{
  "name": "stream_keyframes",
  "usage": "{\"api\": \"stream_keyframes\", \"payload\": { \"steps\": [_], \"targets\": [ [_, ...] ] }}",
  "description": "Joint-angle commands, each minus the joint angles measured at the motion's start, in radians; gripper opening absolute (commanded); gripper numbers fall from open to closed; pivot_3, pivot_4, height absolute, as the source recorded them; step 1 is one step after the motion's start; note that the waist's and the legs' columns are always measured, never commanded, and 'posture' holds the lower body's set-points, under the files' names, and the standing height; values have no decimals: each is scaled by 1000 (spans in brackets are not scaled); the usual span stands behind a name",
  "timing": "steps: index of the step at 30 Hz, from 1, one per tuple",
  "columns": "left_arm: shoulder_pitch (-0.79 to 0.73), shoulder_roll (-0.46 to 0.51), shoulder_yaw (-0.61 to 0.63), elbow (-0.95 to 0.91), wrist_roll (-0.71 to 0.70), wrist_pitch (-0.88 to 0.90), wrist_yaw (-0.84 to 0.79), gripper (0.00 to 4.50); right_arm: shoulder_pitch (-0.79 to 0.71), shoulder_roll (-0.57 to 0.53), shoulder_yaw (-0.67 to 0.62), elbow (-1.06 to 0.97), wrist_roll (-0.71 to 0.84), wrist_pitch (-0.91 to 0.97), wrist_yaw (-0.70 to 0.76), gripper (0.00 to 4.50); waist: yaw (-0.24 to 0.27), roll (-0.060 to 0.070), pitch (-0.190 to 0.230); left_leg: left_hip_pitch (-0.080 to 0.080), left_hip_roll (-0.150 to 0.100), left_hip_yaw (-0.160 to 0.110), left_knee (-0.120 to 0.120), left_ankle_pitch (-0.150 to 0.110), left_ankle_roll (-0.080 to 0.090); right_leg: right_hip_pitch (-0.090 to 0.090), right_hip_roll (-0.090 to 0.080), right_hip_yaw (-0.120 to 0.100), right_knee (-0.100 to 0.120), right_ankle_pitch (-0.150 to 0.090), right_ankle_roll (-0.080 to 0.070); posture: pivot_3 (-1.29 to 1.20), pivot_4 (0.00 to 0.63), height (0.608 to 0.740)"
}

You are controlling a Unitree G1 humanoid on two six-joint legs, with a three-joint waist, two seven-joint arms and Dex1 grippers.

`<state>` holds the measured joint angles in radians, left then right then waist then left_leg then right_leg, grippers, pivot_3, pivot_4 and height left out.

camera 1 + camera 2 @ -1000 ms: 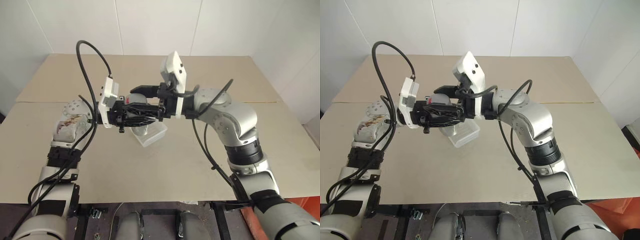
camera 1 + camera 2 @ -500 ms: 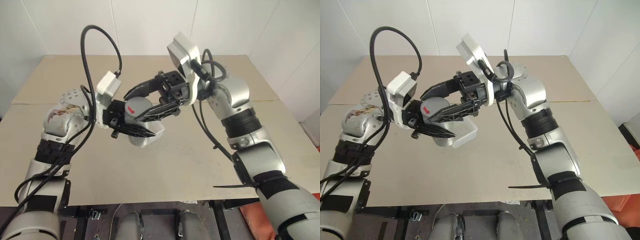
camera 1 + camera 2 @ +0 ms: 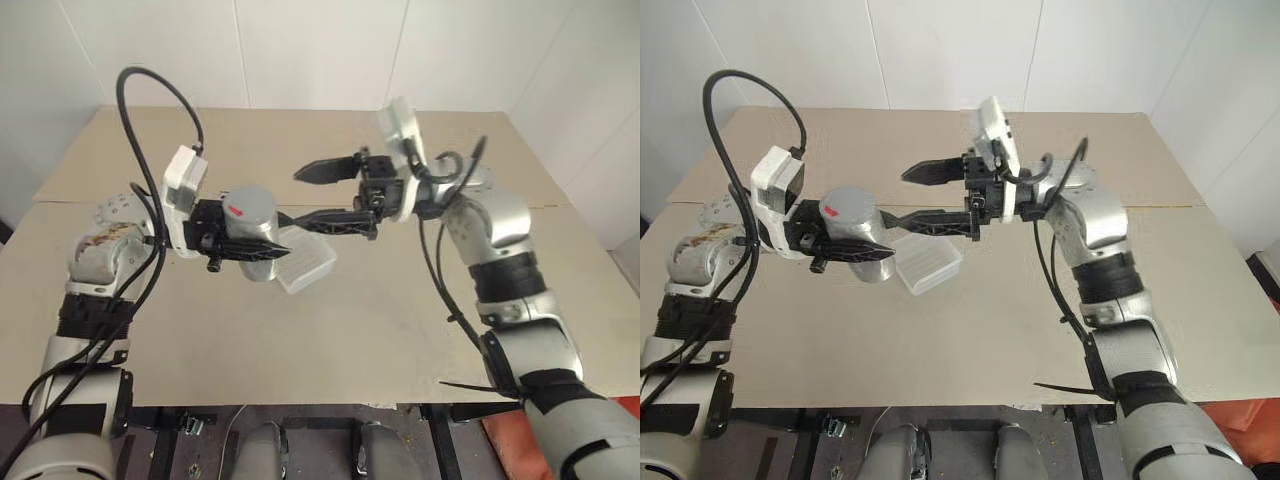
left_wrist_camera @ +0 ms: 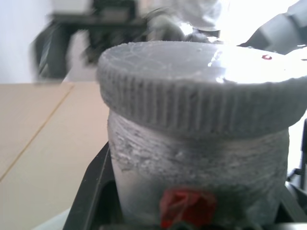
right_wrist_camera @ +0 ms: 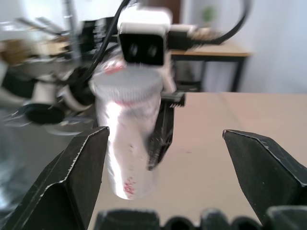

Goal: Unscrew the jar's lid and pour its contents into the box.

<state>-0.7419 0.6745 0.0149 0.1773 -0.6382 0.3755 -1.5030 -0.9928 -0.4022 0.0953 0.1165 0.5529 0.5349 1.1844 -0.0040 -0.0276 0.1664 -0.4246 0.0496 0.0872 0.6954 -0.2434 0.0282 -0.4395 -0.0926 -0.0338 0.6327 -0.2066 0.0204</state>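
Both claws apart: left claw [image 3: 262,243] grips jar [image 3: 247,234], right claw [image 3: 312,197] wide

Left hand [image 3: 262,243] clamped on jar [image 3: 248,232], lid [image 3: 243,203] on, held above table [image 3: 400,330] over near-left edge of box [image 3: 305,266]. Right hand [image 3: 318,196] spread wide, just beside jar, apart from it; lower finger [image 3: 325,220] crosses air above box, tip near jar side. Air between hands narrow. Box mouth partly covered from above by jar and that finger. Table bare all round box: free passage front, back, far left, far right.
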Motion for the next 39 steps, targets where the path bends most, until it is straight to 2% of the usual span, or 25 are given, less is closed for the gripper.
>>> {"api": "stream_keyframes", "payload": {
  "steps": [1, 6, 9, 12, 22, 34, 39],
  "targets": [
    [6, -15, 50, -5, 11, -26, 61, 1944, 38, -8, -52, -213, 68, 134, -137, 4465, -2, 0, 0, 0, 0, 0, 0, 0, 0, 0, 0, 0, 0, 0, 0, 0, 150, 740],
    [10, -31, 44, 14, 33, -48, 80, 1944, 50, 40, -31, -390, 99, 271, -318, 4465, -8, 0, 0, 1, 0, 0, 0, 0, 0, 0, 0, 0, -1, 0, 0, 0, 150, 740],
    [-2, -42, 37, 20, 39, -48, 77, 1944, 17, 101, 22, -394, 25, 291, -448, 4465, -10, 0, 0, 2, 0, 0, 0, 0, -1, 0, 0, 1, -1, 0, 0, 0, 150, 740],
    [-13, -54, 36, 23, 45, -51, 76, 1944, 4, 143, 68, -360, -39, 251, -501, 4465, -9, 0, 0, 2, 0, 0, 0, 1, -1, 0, 0, 0, -1, 0, 0, 0, 150, 740],
    [-21, -53, 42, 7, 45, -46, 69, 1944, -37, 204, 110, -239, -135, 181, -519, 4465, -9, 0, 0, 0, 0, -1, 0, 0, 0, 0, 0, 0, -1, 0, 0, 0, 150, 740],
    [44, 83, 106, -45, 9, -11, 15, 1944, -2, 16, -40, -183, -89, 148, -439, 4465, -4, 0, 0, 1, 0, -1, 0, 0, 0, 1, 0, 0, -1, 0, 0, 0, 150, 740],
    [65, 87, 121, -63, 4, -10, 21, 1944, 8, -5, -54, -196, -85, 148, -427, 4465, -9, 0, 0, 1, 0, 0, -1, 0, 0, 0, 0, 0, -2, 0, 0, 0, 150, 740]
  ]
}}
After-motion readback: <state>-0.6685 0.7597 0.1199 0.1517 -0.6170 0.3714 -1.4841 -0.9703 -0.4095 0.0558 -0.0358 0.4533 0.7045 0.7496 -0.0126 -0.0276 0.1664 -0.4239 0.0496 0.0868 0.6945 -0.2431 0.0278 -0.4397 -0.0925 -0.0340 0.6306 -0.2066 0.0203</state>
